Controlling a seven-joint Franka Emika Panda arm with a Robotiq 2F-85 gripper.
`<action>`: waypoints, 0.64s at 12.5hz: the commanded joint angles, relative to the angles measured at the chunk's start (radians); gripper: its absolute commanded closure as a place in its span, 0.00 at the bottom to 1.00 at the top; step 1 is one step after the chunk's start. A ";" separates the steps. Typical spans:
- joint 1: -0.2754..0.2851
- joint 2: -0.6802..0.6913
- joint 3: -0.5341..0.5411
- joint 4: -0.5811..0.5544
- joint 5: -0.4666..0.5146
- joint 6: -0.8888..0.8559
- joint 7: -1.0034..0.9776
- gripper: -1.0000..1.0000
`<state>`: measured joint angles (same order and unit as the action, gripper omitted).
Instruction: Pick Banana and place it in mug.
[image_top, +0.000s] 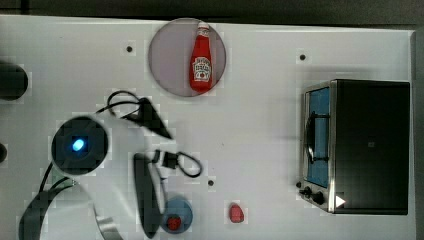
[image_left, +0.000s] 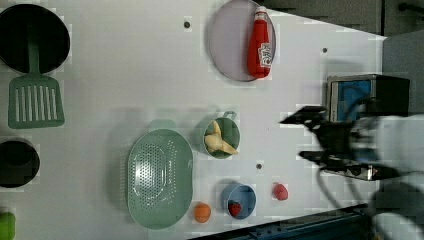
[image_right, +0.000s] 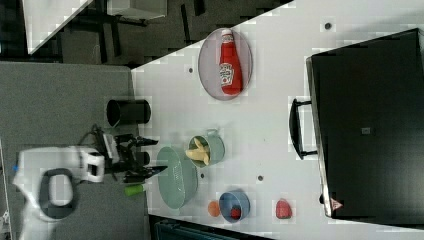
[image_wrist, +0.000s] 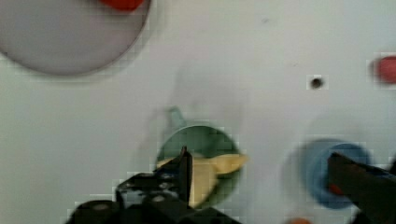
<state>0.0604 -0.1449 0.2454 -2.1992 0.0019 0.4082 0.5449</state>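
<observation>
Left view: the banana (image_left: 218, 141) is seen lying inside the mug (image_left: 231, 128) at frame centre; the gripper (image_left: 309, 138) is held released, empty, centre-right.

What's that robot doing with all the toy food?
The robot arm was putting a toy banana into the little green mug, and the banana now lies inside it, poking up over the rim. The end effector is open, holds nothing, and hangs above the mug. Beside the mug sit a pale green colander and a blue bowl with a small red piece in it. A ketchup bottle lies on a plate.
</observation>
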 joint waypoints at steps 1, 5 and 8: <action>-0.023 -0.110 -0.149 0.163 -0.008 -0.160 -0.224 0.00; -0.025 -0.165 -0.305 0.228 -0.008 -0.267 -0.440 0.00; -0.026 -0.167 -0.357 0.230 -0.012 -0.277 -0.466 0.00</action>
<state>0.0011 -0.3745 -0.1183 -1.9316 -0.0159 0.1421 0.1713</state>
